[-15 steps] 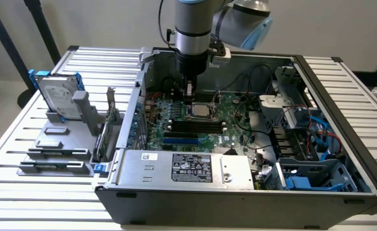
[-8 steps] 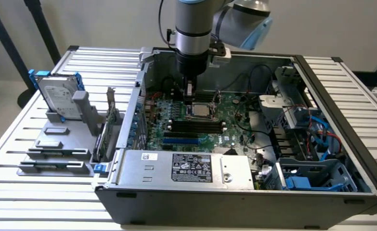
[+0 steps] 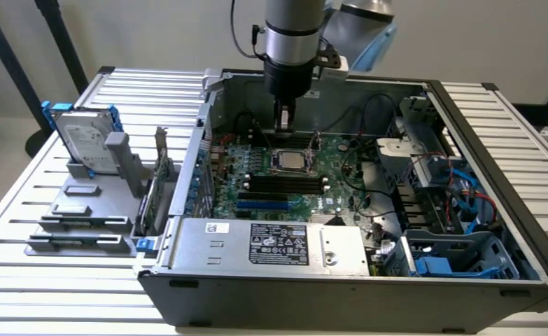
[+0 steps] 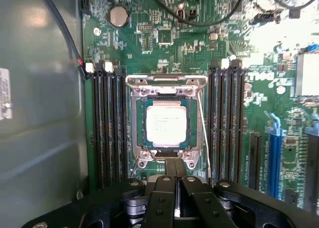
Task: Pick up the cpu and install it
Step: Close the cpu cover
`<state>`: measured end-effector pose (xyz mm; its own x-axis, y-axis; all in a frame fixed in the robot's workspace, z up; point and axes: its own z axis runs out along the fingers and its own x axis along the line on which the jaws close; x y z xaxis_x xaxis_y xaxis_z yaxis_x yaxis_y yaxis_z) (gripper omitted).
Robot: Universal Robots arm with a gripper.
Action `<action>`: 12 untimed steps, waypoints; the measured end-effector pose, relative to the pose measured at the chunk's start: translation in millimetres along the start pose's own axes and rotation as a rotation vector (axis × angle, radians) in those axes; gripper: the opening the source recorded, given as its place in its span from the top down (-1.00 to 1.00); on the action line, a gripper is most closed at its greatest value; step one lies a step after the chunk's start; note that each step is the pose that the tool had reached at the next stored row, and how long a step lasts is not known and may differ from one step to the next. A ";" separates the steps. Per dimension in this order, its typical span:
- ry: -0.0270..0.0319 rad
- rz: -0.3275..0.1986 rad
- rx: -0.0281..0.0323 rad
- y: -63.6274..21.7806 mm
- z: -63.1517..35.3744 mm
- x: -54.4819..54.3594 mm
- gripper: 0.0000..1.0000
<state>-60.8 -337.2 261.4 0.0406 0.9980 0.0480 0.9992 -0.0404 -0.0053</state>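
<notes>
Cpu (image 4: 166, 123) lies in the socket (image 4: 133, 119).
Tool (image 4: 175, 164), pressed together and holding nothing, hangs at the socket's edge above the board (image 4: 149, 39).

Light was bright and even; glare bleached part of the motherboard (image 4: 199, 58) and sheened the case wall (image 4: 40, 113)

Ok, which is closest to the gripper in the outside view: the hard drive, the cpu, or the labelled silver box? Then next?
1. cpu, in its socket, right by the gripper.
2. labelled silver box, at the case's front edge.
3. hard drive, outside the case, on the exterior view's left.
</notes>
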 end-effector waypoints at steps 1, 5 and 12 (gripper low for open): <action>0.0006 0.000 0.0021 2.9 -3.5 -0.5 0.79; 0.0021 0.000 0.0114 17.8 -15.4 -1.8 0.79; 0.0038 0.001 0.0290 47.9 -29.7 -2.6 0.79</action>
<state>-13.0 -343.2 290.7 0.0419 0.9978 0.0518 0.9986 -0.0402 -0.0344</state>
